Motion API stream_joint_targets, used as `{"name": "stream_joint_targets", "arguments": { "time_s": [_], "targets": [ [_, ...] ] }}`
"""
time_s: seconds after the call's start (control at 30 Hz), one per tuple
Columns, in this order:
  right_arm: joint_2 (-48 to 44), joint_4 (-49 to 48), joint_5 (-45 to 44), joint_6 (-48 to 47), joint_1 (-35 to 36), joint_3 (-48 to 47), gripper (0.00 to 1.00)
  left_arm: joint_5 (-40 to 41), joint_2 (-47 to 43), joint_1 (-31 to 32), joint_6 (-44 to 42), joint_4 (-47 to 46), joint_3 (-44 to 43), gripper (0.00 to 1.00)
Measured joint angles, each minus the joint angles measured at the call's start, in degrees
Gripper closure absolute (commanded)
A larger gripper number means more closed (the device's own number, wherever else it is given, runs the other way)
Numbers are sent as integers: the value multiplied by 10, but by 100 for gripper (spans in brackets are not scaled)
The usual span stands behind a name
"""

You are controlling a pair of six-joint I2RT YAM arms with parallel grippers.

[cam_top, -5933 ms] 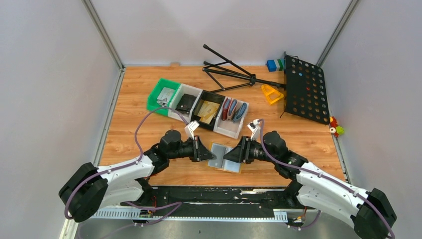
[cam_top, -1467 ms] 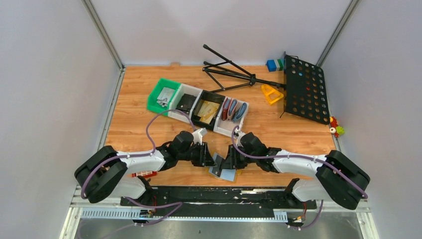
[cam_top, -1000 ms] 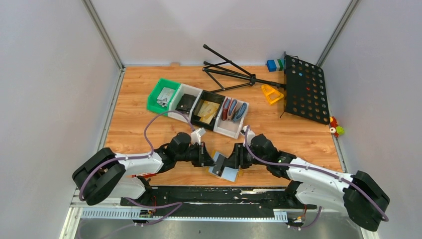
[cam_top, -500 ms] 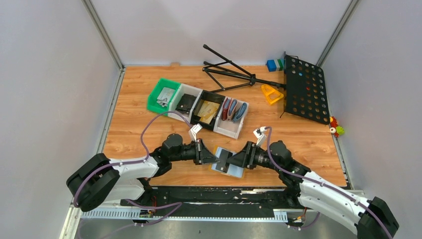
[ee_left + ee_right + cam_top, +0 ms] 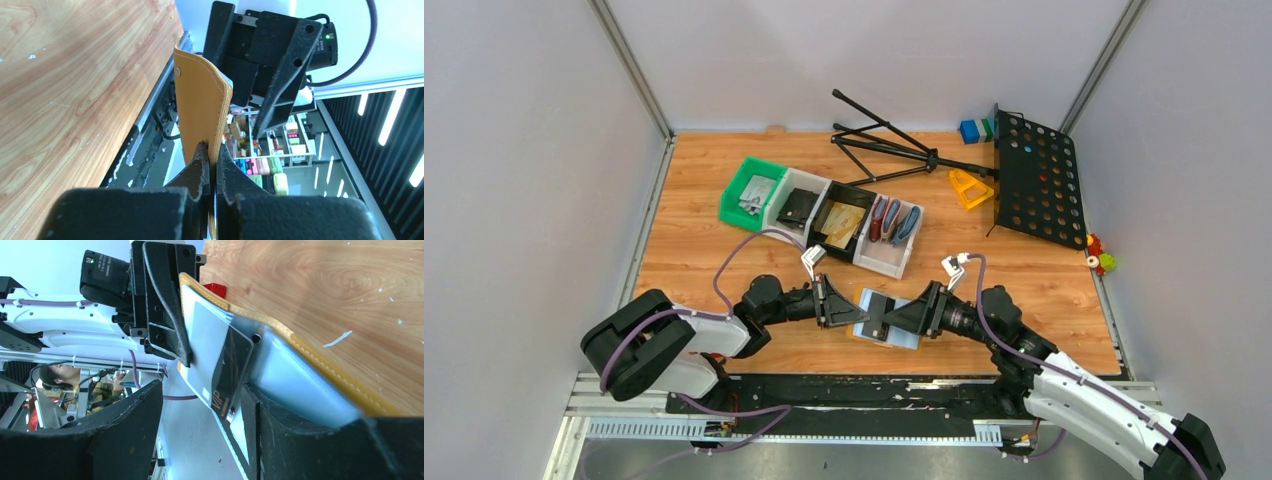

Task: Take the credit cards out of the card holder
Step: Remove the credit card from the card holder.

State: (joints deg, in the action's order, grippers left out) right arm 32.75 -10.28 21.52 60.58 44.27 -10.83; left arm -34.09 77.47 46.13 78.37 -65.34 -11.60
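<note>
The left arm (image 5: 709,335) and right arm (image 5: 1024,355) are clad in white shells (image 5: 1084,395) joined by black housings (image 5: 619,350), with purple cables (image 5: 371,30) along them. The left gripper (image 5: 212,152) and right gripper (image 5: 202,390) are fitted with black wedge-shaped fingers (image 5: 195,172); a green light (image 5: 327,36) is seen on a black wrist block (image 5: 280,40).

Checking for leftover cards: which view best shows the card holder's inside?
Right wrist: the card holder opens toward it, a dark card in its pocket. Left wrist shows only the mustard outside; top, pale lining and the dark card.
</note>
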Motion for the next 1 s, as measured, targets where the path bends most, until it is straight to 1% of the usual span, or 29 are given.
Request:
{"name": "stream_joint_targets", "arguments": {
  "time_s": [0.1, 0.2, 0.4, 0.47, 0.53, 0.63, 0.77, 0.8, 0.9, 1.0],
  "targets": [
    [-12, 26, -8, -2, -1, 0, 42, -2, 13, -1, 13, -30, 2, 100],
    [-29, 47, -16, -2, -2, -1, 42, -2, 14, -2, 14, -39, 2, 100],
    [-26, 42, -9, 0, -4, 0, 48, -4, 11, -2, 17, -42, 2, 100],
    [-15, 15, 2, 7, -5, 2, 52, -5, 11, -2, 23, -50, 2, 100],
    [-8, -15, 11, 14, -5, 6, 59, -5, 11, -2, 28, -59, 2, 100],
    [-4, -47, 23, 24, -5, 8, 75, -6, 11, -2, 34, -73, 2, 100],
    [-15, -60, 27, 31, -8, 9, 97, -6, 3, -3, 37, -78, 2, 100],
    [-21, -63, 26, 33, -8, 10, 100, -6, 0, -3, 36, -77, 2, 100],
    [-50, -63, 23, 37, -8, 17, 100, -5, -15, -3, 34, -70, 2, 100],
    [-86, -48, 12, 36, -7, 20, 100, -3, -45, -10, 27, -42, 2, 100]
  ]
}}
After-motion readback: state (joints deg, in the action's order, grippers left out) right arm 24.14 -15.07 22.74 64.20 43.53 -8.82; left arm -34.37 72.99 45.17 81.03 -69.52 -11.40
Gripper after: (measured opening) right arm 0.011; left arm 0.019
